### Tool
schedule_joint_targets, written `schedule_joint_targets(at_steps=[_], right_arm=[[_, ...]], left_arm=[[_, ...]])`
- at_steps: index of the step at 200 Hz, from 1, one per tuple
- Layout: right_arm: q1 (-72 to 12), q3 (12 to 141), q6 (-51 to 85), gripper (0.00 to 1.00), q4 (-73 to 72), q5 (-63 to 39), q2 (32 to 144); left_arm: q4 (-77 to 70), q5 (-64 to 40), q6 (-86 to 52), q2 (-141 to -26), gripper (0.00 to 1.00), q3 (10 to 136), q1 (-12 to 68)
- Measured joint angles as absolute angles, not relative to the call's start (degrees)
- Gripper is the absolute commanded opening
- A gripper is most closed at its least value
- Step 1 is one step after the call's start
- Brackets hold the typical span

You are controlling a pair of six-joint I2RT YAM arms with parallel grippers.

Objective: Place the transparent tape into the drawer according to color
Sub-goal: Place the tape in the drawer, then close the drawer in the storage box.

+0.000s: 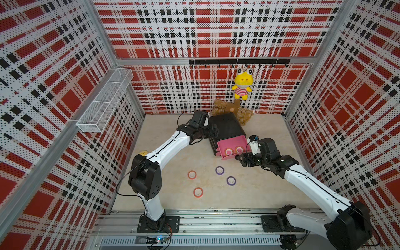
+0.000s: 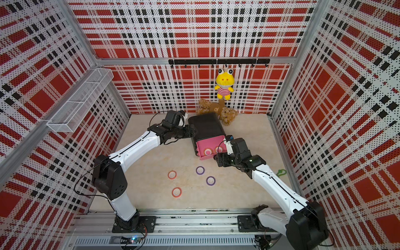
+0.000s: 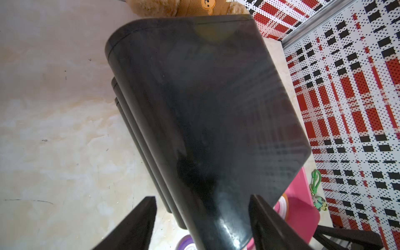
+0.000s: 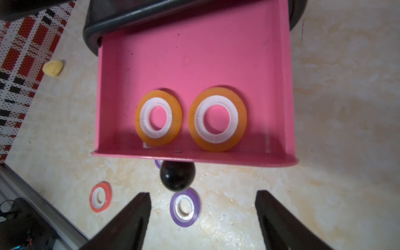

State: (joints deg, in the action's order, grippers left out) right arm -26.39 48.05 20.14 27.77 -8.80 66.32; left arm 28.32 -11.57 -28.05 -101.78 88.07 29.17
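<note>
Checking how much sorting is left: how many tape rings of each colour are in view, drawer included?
Orange tape rings, in the open pink drawer: 2
Red tape rings, on the table: 2
Purple tape rings, on the table: 2
Total: 6

1. The cabinet (image 1: 227,126) stands toward the back of the table (image 1: 270,184), a teddy bear (image 1: 242,114) just behind it
2. Its top drawer (image 1: 231,142) juts out forward, with two tape rings (image 4: 216,138) side by side inside
3. Four other tape rings (image 1: 217,170) lie on the table before the drawer, in two pairs, left and right
</note>
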Motion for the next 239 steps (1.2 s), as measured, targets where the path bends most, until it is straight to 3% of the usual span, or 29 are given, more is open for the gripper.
schedule_joint_targets(at_steps=[58, 127, 239], right_arm=[[-28.27, 47.48, 20.23, 0.60, 23.92, -8.23, 69.30], [-29.52, 47.00, 21.02, 0.48, 20.36, -7.86, 71.90], [-29.63, 46.57, 22.20, 0.44, 18.57, -7.25, 71.57]], left_arm=[[27.42, -12.38, -28.08, -103.02, 0.70, 88.01, 28.91], [27.42, -13.32, -28.03, -103.48, 0.70, 87.46, 28.29], [27.42, -14.76, -27.70, -103.59, 0.70, 87.46, 28.01]])
